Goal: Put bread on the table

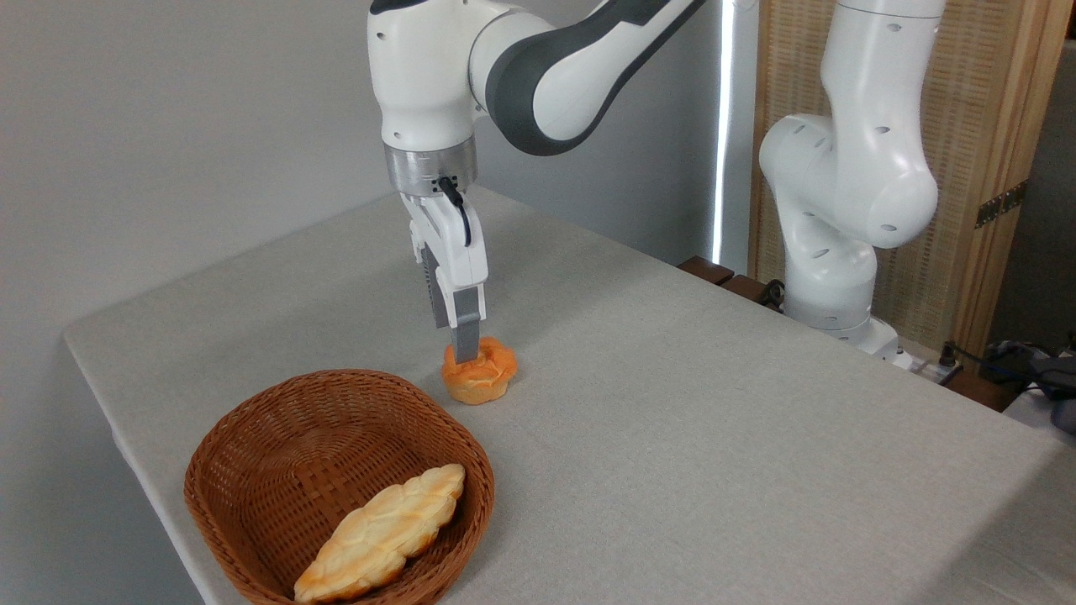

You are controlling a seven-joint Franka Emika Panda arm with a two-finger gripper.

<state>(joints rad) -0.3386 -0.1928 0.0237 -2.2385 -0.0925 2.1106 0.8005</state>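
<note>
The bread (pixel 483 374), a small orange-golden bun with a knobbly top, sits on the light grey table (pixel 672 437), just beyond the basket's far rim. My gripper (pixel 465 351) comes straight down onto it from above. I see the gripper at a slant, so the other grey finger shows behind and to the left of the near one. Its tip is sunk into the bun's top left, and the gripper is part open at the bread. The bun's base touches the cloth.
A brown wicker basket (pixel 252 445) stands at the front left with a long pale braided loaf (pixel 382 533) lying in it. The arm's white base (pixel 841 252) rises at the back right edge, with cables and dark items beside it.
</note>
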